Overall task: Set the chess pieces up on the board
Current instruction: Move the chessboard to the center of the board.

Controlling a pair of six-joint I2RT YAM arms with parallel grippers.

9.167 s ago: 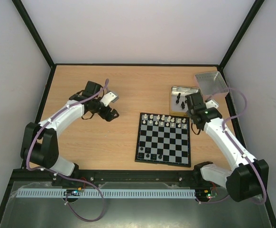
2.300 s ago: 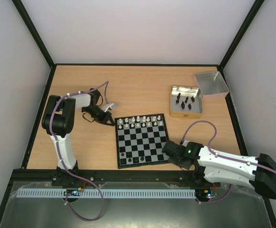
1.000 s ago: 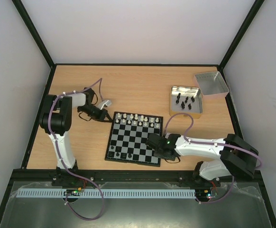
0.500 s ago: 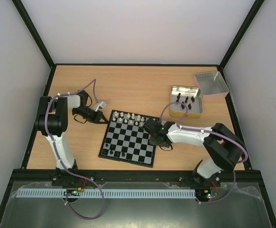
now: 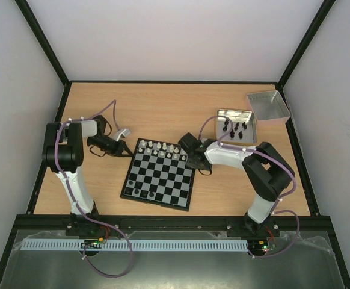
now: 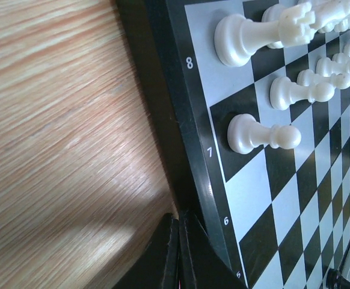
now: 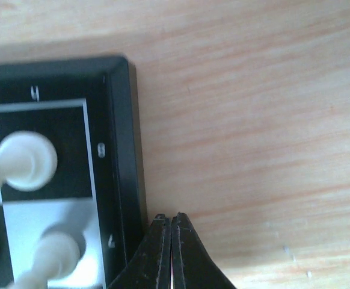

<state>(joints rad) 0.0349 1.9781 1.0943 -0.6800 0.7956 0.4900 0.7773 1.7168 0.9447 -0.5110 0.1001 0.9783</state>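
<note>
- Board (image 5: 160, 176): lies skewed on the tabletop (image 5: 163, 105), left of centre in the top view. White pieces (image 5: 158, 146) fill its upper rows, and a few black pieces (image 5: 141, 192) stand along its lower edge.
- Left gripper (image 5: 127, 151): jaws pressed together and holding nothing. In the left wrist view the tips (image 6: 178, 241) meet the board's black border (image 6: 163, 120) near a white pawn (image 6: 262, 133). Judged to act as a stop or pusher, not a grasp.
- Right gripper (image 5: 191, 158): jaws likewise closed and empty. The tips (image 7: 171, 247) sit at the border (image 7: 124, 150) just below the board's corner, apparently nudging it sideways.
- Tin (image 5: 218, 120), upper right: the remaining black pieces (image 5: 237, 128) wait inside, well apart from the board. A grey tray (image 5: 268, 105) lies beside it.
- Change: in the earliest frame the board sat right of centre, just beside the tin, with the right arm over the tin and the left arm clear. Since then the board has slid leftward and turned, and both arms have closed in on its flanks.
</note>
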